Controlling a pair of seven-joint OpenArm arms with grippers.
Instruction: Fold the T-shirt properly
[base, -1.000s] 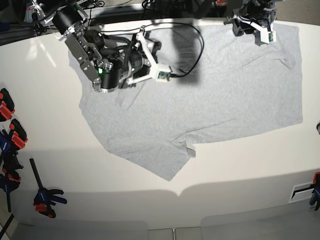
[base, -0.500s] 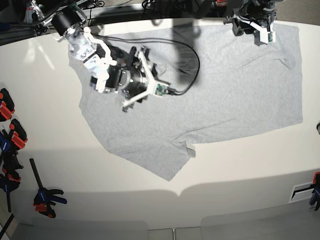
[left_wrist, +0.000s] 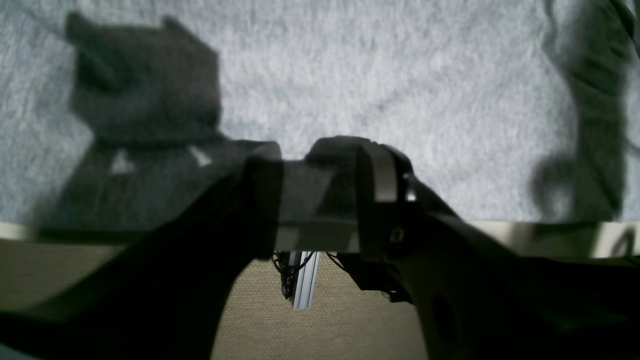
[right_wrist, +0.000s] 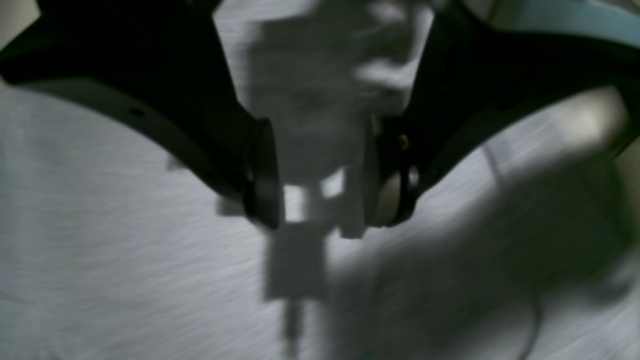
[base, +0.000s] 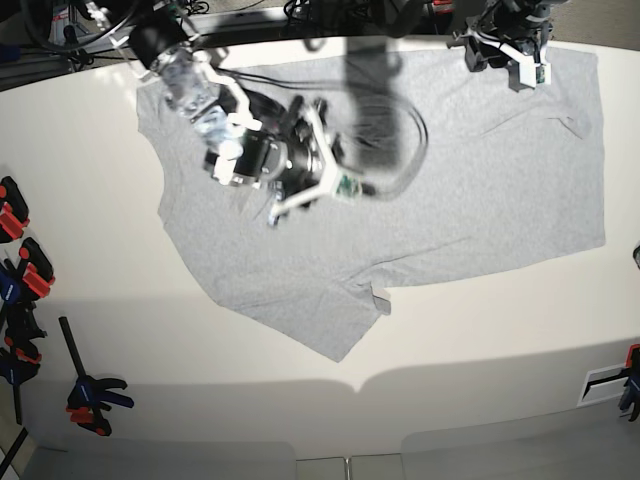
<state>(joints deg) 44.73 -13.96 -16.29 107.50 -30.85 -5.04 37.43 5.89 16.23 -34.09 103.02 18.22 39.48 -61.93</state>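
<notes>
The light grey T-shirt lies spread flat on the white table, plain side up. One sleeve points toward the near edge. My right gripper hovers over the shirt's left part. In the right wrist view the right gripper is open, with only shadowed cloth beneath it. My left gripper sits at the shirt's far edge by the table's back rim. In the left wrist view the left gripper stands open over the shirt's edge, holding nothing.
Black and orange clamps and another clamp lie along the table's left side. A black cable loops over the shirt beside the right arm. A further clamp sits at the right edge.
My right arm has swung rightward and slightly down across the shirt, its cable loop moving with it. The left arm and the shirt have stayed put.
</notes>
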